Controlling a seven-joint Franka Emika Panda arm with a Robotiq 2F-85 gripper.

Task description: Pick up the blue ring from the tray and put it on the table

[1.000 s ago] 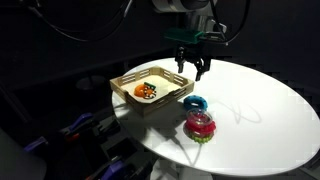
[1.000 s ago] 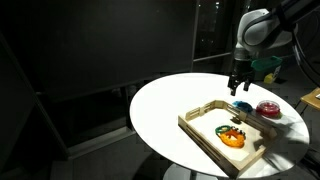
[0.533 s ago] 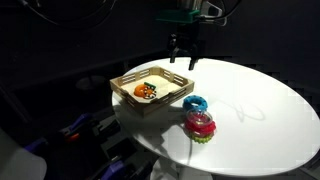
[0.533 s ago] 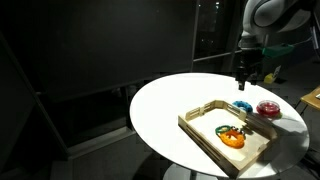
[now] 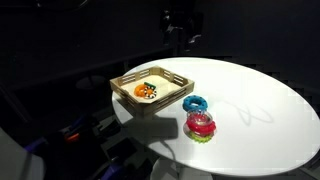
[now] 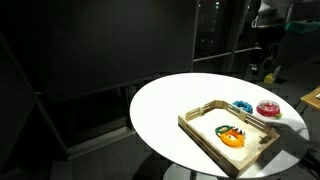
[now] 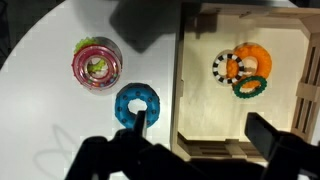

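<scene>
The blue ring (image 5: 194,103) (image 6: 241,106) lies flat on the white table (image 5: 262,88), just outside the wooden tray (image 5: 124,81) (image 6: 200,126). From the wrist view I look straight down on the blue ring (image 7: 138,103) beside the tray's side wall (image 7: 181,85). My gripper (image 7: 203,137) hangs high above both with its jaws wide open and nothing between them. One fingertip (image 7: 138,121) overlaps the ring in the picture only. In an exterior view the gripper (image 5: 184,28) is a dark shape well above the table's far edge.
An orange ring lies in the tray. A red-pink ring on a green base (image 5: 200,126) (image 7: 97,63) stands on the table next to the blue ring. Bare white tabletop (image 6: 170,105) spreads around them; beyond its edge the room is dark.
My gripper has risen from just above the tray's far corner to high over the table, staying open. The rings and the tray have not moved.
</scene>
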